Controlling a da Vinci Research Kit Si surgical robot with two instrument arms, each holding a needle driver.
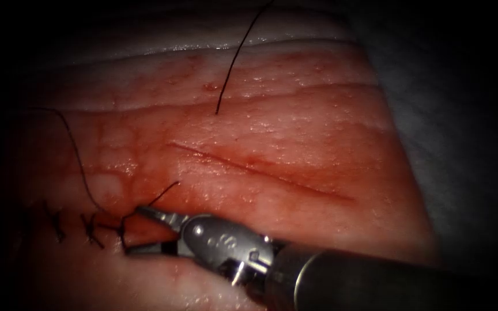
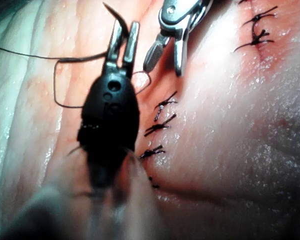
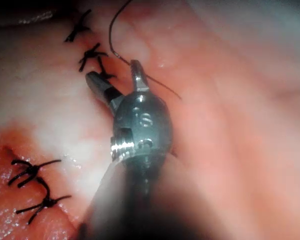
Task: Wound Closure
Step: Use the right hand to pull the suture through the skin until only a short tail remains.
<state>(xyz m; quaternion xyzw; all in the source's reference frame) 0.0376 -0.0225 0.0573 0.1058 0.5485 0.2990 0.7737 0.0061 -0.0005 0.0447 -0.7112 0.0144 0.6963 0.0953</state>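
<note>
1. The right tool point(image 1: 131, 230) comes in from the endoscope view's right with its jaws spread apart over the tissue point(image 1: 295, 144); nothing lies between them. Its upper jaw tip rests right at the thread point(image 1: 79, 161), and whether it touches cannot be made out.
2. The left tool point(image 2: 124, 37), seen in its own wrist view, has its two jaws parallel with a narrow gap. A dark curved sliver at their tips may be the needle point(image 2: 117, 17), but this is hard to tell; whether the jaws grip it cannot be told.
3. The stitches point(image 1: 90, 229) sit in a row at the endoscope view's left, just beside the right tool's jaws; those furthest left fade into shadow.
4. The open part of the cut point(image 1: 260, 170) runs as a thin dark line to the right of the stitches.
5. A second strand point(image 1: 234, 60) crosses the upper tissue, cut off by the frame's top edge.
</note>
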